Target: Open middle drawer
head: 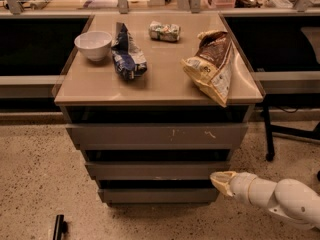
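Observation:
The middle drawer point(156, 170) is the plain grey front between the taller scratched top drawer point(157, 135) and the lowest drawer point(159, 195) of the cabinet. Its front sits stepped back under the top drawer. My gripper point(220, 179) is at the end of a white arm coming in from the lower right. Its tip is at the right end of the middle drawer front, just below its lower edge.
On the cabinet top point(165, 86) stand a white bowl point(93, 44), a blue snack bag point(128, 58), a small green packet point(164, 31) and a brown-and-yellow chip bag point(212, 66). A chair leg point(267, 134) stands at the right. A dark object point(59, 227) lies on the floor.

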Tool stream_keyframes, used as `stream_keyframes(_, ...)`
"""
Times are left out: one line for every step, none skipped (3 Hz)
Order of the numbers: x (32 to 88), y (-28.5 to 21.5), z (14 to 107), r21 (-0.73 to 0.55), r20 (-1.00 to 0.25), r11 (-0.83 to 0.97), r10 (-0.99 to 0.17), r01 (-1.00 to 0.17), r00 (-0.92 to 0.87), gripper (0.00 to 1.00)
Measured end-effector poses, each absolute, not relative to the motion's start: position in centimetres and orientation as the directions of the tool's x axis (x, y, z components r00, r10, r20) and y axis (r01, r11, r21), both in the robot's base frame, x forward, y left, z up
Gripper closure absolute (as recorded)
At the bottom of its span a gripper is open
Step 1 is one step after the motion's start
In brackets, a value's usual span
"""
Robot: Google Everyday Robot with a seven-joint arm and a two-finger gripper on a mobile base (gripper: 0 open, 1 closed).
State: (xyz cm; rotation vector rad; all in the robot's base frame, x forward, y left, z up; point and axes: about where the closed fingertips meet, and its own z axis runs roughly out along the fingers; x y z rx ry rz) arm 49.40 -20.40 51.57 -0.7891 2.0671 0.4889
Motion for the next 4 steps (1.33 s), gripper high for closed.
stream_keyframes(50.7,-19.9,50.8,0.054,-0.834,0.752,-0.328,-0.657,-0.444,1.00)
stream_keyframes(53.6,-19.3,49.8,0.059,-0.851,0.781,-0.286,-0.621,-0.441,1.00)
stream_keyframes(56.2,-19.2,49.2,0.054,-0.862,0.802,-0.263,-0.595,-0.434,1.00)
stream_keyframes(58.3,-19.4,48.9,0.041,-0.871,0.821,-0.250,-0.570,-0.423,1.00)
